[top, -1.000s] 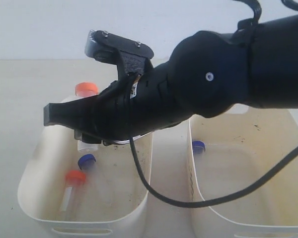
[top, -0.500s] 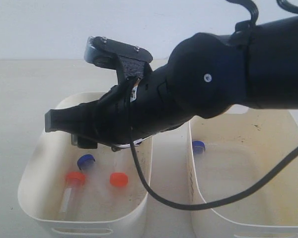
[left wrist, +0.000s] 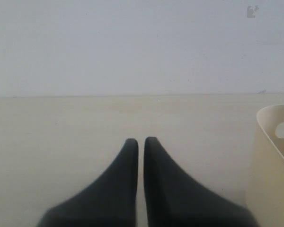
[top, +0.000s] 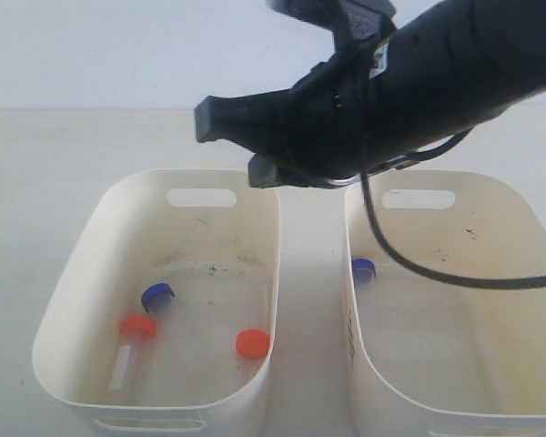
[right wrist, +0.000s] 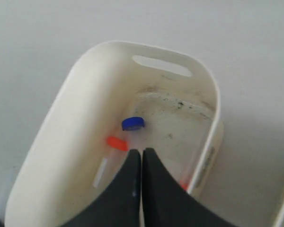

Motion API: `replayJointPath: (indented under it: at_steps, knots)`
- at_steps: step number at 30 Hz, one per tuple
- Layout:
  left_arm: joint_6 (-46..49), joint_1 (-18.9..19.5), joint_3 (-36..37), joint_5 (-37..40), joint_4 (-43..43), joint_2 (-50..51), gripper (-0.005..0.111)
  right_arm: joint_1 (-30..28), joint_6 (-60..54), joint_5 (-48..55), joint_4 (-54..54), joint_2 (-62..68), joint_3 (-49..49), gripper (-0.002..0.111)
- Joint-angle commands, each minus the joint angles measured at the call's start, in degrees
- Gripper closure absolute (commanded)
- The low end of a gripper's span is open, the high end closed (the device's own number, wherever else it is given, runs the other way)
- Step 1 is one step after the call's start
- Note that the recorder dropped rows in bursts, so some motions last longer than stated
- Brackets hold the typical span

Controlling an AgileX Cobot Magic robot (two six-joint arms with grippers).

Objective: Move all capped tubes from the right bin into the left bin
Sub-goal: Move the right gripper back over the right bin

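The left bin [top: 65,308] holds three capped tubes: one with a blue cap [top: 157,295], one with an orange-red cap [top: 138,328] beside it, and another orange-red capped one [top: 253,343] by the bin's right wall. A single blue-capped tube [top: 363,269] lies in the right bin [top: 502,188] against its left wall. My right gripper [top: 205,120] hangs shut and empty above the left bin's far edge. The right wrist view looks down into the left bin [right wrist: 85,66] past the shut right gripper [right wrist: 142,152] at the blue cap [right wrist: 133,123] and an orange-red cap [right wrist: 117,143]. My left gripper [left wrist: 141,141] is shut and empty over bare table.
A black cable [top: 437,273] hangs from the right arm across the right bin. The two bins stand side by side with a narrow gap. A bin's rim [left wrist: 274,142] shows beside the left gripper in the left wrist view.
The right gripper let go of an orange-red capped tube, which now lies in the left bin. The arm then rose and drew back to the right, and its jaws closed.
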Motion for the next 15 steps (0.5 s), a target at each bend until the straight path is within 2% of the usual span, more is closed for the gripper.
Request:
replayJointPath:
  at_steps: [1,8,15]
  knots:
    - [-0.24,-0.41,-0.12,-0.38,-0.19,0.23,0.103,-2.70,0.06,1.99,-2.14,-3.02,1.86,0.108]
    - [-0.24,-0.41,-0.12,-0.38,-0.19,0.23,0.103,-5.09,-0.29,0.89,-2.41,-7.18,7.47,0.108]
    - [-0.24,-0.41,-0.12,-0.38,-0.19,0.23,0.103,-5.09,-1.31,1.24,-2.42,-7.78,7.80,0.108]
